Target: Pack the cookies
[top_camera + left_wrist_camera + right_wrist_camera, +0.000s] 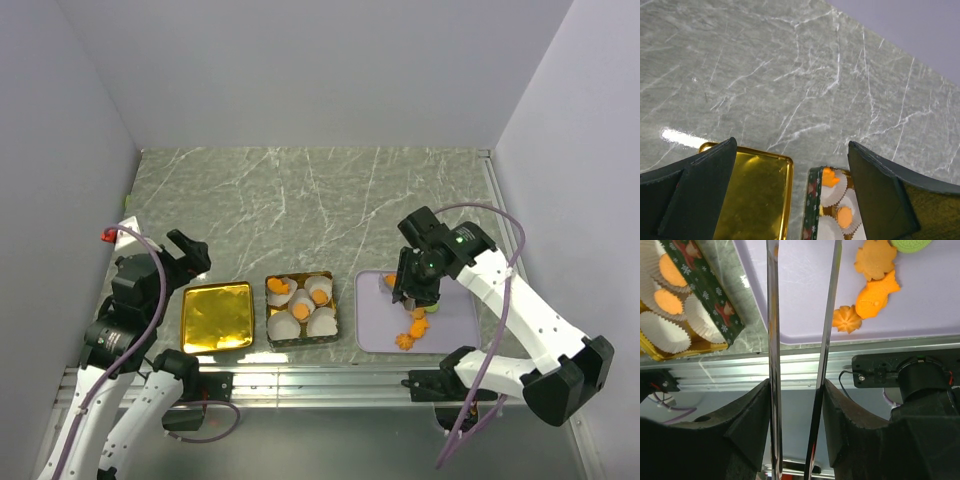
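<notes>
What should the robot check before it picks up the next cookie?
1. Tongs held in the right gripper: ok.
2. Tong blades apart, nothing between them: ok.
3. Cookies waiting on the purple tray: ok, four in the wrist view.
4. Tong tips lined up on a cookie: cannot tell, the tips are out of the wrist view.
5. Empty paper cup free in the box: ok.
6. Left gripper open and away from the tray: ok.

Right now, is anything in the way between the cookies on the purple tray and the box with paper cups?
Nothing visible blocks the cookies. Only a bare strip of table lies between their tray and the open box.
</notes>
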Available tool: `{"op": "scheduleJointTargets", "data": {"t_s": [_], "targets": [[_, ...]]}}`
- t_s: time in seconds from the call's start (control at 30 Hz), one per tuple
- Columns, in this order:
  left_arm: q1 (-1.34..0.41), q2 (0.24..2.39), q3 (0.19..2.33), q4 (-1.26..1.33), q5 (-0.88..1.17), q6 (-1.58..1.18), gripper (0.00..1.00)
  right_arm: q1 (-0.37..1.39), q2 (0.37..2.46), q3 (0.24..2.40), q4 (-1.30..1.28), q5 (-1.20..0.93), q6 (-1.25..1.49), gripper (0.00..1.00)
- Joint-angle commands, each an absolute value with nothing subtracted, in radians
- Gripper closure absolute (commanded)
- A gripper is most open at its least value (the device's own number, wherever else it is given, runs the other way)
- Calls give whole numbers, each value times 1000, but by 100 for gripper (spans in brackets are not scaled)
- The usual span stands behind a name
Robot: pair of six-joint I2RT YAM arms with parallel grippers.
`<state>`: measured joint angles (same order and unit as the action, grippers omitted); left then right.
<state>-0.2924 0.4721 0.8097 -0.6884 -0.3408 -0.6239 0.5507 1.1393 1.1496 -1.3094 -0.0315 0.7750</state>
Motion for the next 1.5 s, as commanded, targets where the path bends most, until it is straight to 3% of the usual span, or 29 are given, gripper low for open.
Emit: {"op": "scheduleJointTargets", "data": {"t_s": [0.0, 0.63, 1.1, 1.47], "targets": [[-296, 462, 811, -635, -371, -617, 1, 549, 1167, 1166, -1287, -20, 764, 51], [-296, 456, 811, -641, -376, -624, 0, 552, 1178, 1132, -1259, -23, 756, 60], [-295, 451, 810, -640, -374, -623, 1, 552, 1143, 1315, -1361, -34, 776, 61], [-288, 449, 811, -637, -365, -620, 2, 725, 1150, 1413, -1336, -52, 853, 62]]}}
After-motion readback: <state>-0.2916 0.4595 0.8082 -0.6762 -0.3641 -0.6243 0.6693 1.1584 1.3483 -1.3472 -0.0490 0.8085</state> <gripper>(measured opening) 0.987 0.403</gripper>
